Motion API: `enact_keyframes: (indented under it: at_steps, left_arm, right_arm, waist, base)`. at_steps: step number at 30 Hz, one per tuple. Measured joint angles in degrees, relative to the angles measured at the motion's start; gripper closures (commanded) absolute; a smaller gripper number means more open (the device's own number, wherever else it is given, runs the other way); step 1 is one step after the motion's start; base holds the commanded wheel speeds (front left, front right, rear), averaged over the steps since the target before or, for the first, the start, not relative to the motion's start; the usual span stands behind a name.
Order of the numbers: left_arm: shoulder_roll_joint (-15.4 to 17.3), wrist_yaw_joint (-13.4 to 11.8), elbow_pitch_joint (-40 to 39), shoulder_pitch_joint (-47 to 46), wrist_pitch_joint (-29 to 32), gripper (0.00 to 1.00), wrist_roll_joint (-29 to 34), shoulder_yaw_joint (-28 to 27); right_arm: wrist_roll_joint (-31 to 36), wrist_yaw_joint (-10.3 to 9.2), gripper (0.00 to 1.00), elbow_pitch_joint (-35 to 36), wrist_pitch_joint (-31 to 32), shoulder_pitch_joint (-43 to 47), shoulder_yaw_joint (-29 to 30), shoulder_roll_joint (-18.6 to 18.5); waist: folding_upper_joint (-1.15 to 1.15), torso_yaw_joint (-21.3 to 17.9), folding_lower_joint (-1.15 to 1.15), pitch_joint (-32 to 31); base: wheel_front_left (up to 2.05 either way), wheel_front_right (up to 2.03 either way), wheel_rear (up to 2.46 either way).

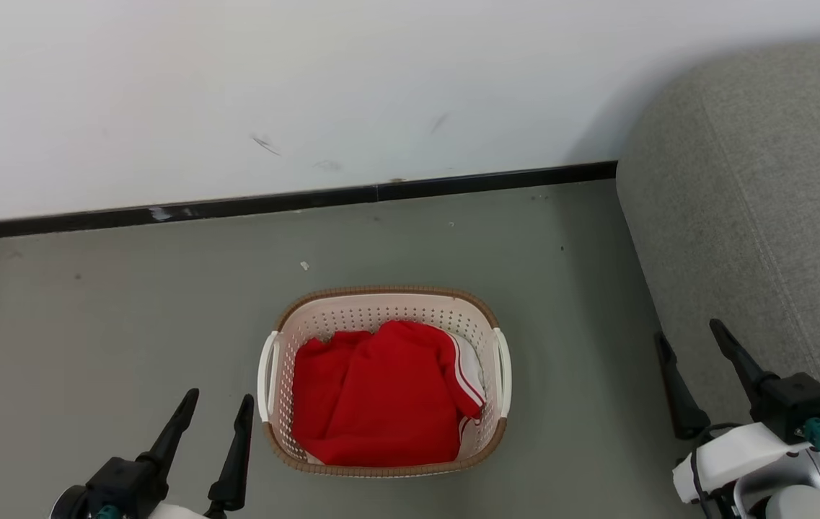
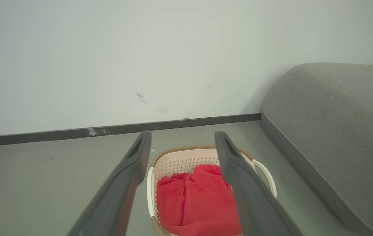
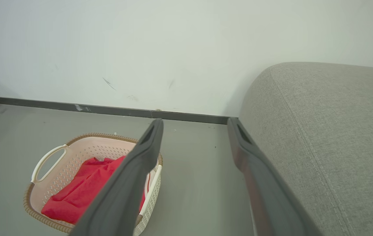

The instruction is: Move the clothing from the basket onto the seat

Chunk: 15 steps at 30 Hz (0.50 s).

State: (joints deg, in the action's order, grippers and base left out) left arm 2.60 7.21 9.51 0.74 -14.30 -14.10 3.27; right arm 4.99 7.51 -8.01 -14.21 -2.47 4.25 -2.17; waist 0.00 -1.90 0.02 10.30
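Looking down in the head view, you see the basket (image 1: 381, 292) on the grey floor (image 1: 92, 324) at lower centre, the red clothing (image 1: 381, 411) heaped inside it, and the seat (image 1: 763, 216) along the right edge. Your left gripper (image 1: 221, 396) sits at lower left, jaws spread and empty. Your right gripper (image 1: 689, 330), at lower right, also has its jaws apart and holds nothing. In the left wrist view, the two fingers (image 2: 130, 170) frame the basket at bottom centre, with the seat at right. In the right wrist view, the basket lies lower left and the seat fills the right side.
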Motion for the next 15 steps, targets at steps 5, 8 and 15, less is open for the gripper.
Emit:
enact_keyframes:
  at_steps: [5, 8, 15]
  left_arm:
    - [0.4, 0.0, 0.8, -2.0, 0.0, 0.00, 0.4, 1.6]
    - [1.0, 0.0, 1.0, -4.2, 0.0, 0.00, 0.5, 3.1]
    - [2.5, 0.0, 2.2, -7.7, 0.0, 0.00, 0.5, 6.3]
  right_arm:
    - [-0.4, 0.00, 0.00, 0.7, 0.0, -2.0, -0.2, 0.0]
    - [-0.4, 0.00, 0.00, 1.1, 0.0, -3.7, -0.8, 0.0]
    - [-0.4, 0.00, 0.00, 2.3, 0.0, -6.2, -1.2, -0.1]
  waist:
    - [0.00, 0.0, 0.00, 2.7]
    - [0.00, -0.1, 0.00, 5.0]
    - [0.00, -0.3, 0.00, 9.1]
  base:
    - [0.00, 0.00, 0.00]
    - [0.00, 0.00, 0.00]
    - [0.00, 0.00, 0.00]
